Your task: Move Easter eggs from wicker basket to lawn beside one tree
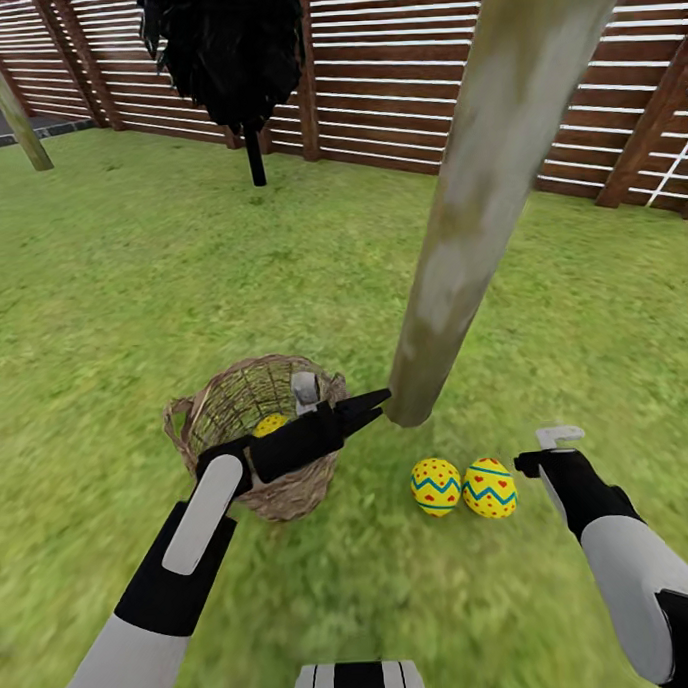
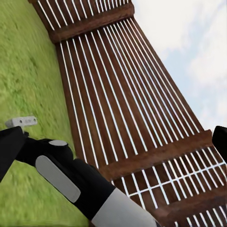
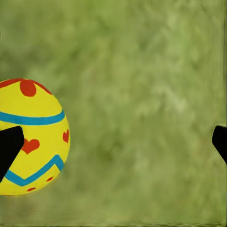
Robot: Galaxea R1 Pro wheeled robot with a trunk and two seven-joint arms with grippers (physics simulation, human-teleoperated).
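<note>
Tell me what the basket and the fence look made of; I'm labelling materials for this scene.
The basket looks like brown woven wicker, matte: open weave and a braided rim show. The fence looks like reddish-brown stained wood: horizontal slats on thicker posts. Both are simulator renders, so this rests on looks alone.

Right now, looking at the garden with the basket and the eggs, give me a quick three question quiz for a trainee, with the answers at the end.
1. How many Easter eggs lie on the lawn beside the pale tree trunk?
2. True or false: the wicker basket is already empty.
3. Which gripper is over the basket? A) left gripper B) right gripper

Key
1. Two: one egg and a second egg side by side near the trunk's base.
2. False: a third egg shows inside.
3. A; the right gripper is beside the eggs on the grass.
</note>
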